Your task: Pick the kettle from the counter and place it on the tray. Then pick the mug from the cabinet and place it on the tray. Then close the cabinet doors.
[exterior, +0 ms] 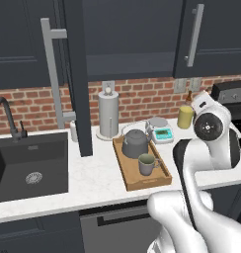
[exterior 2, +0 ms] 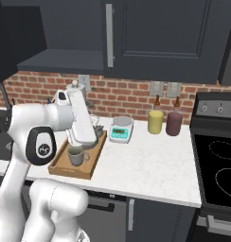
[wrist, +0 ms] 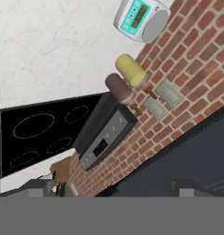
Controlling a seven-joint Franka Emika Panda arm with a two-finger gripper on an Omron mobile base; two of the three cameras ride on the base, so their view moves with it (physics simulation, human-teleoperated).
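Kettle [exterior: 135,143] and mug [exterior: 147,164] sitting on tray [exterior: 142,180]; fingers spread open, gripping nothing. Closing cabinet doors [exterior: 73,74] remaining, judging by this: hand is away from left door's handle [exterior: 54,74].

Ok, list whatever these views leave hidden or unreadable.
- Kettle, right base view: mostly hidden behind the arm's forearm; left base view shows it whole on the tray.
- Open cabinet interior, left base view: too dark to tell what is on the shelf.
- Scale display: too small to read in any view.
- Sink, left base view: cut off by the left edge.
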